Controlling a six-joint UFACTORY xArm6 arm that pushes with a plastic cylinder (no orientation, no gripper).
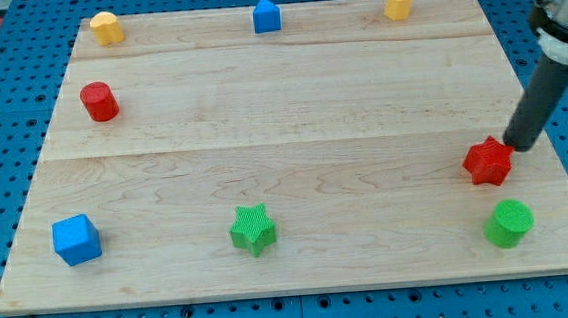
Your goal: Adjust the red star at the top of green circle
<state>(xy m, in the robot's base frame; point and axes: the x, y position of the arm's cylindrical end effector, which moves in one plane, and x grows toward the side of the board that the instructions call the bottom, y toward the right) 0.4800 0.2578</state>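
My tip [520, 145] sat low on the view's right side of the wooden surface [291, 108], the dark rod slanting up toward the view's top right corner. No pincer was in view, so its state could not be told; the arm ended only in that rod. The red star [488, 161] lay just to the view's lower left of my tip, touching it or very nearly so; the exact contact could not be made out. The green circle [509, 222] stood toward the view's bottom from my tip, below the star and slightly to its right, a narrow gap between the two. All other blocks lay well apart from my tip. To its left along the view's bottom edge: a green star [253, 229], then a blue cube [76, 240] farthest off. Up and far left: a red cylinder [99, 101]. Along the view's top edge: a yellow block [398, 2] nearest, a blue block with a peaked top [267, 15] in the middle, and a second yellow block [105, 27] at the far left corner.
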